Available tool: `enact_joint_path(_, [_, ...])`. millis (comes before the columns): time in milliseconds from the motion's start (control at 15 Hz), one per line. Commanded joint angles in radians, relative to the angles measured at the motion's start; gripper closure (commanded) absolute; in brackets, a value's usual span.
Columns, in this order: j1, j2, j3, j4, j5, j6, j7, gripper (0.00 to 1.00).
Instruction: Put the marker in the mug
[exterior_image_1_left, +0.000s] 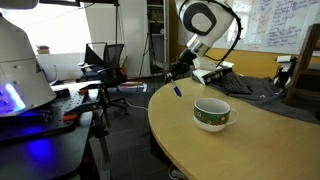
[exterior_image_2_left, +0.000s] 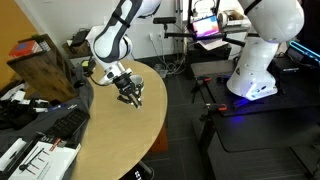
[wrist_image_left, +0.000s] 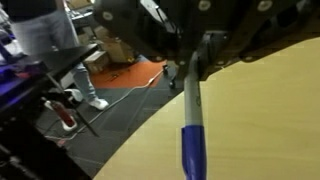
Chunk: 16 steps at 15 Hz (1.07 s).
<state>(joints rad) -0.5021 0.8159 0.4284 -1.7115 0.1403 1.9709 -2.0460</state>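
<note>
Wrist view: gripper (wrist_image_left: 190, 72) pinching marker (wrist_image_left: 192, 140) by end, shaft jutting beyond; in an exterior view mug (exterior_image_1_left: 211, 114) well apart.

The mug (exterior_image_1_left: 211, 114) near the middle of an exterior view was white, with a green patterned band around its outside. The marker (wrist_image_left: 192, 140), low in the wrist view, was dark blue at its bottom end and grey higher up. The gripper (exterior_image_2_left: 131, 96) was black. The arm (exterior_image_1_left: 203, 18) at the top was white with black parts. The table (exterior_image_1_left: 270, 140) was pale yellow-brown. A blue light (exterior_image_1_left: 38, 150) glowed at the lower left.
</note>
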Motion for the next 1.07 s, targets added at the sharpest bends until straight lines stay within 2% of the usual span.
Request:
enact_joint_path(0, [0.086, -0.019, -0.098, 0.028, 0.069, -0.059, -0.060, 0.81])
enact_joint_path(333, [0.106, -0.017, -0.112, 0.041, 0.066, -0.083, -0.070, 0.81])
enact_joint_path(400, [0.106, -0.017, -0.112, 0.041, 0.066, -0.083, -0.070, 0.95])
enact_joint_path(667, [0.123, -0.016, -0.173, 0.067, 0.065, -0.115, -0.146, 0.95])
enact_joint_path(1000, [0.125, -0.072, -0.210, 0.056, 0.066, -0.137, -0.283, 0.95])
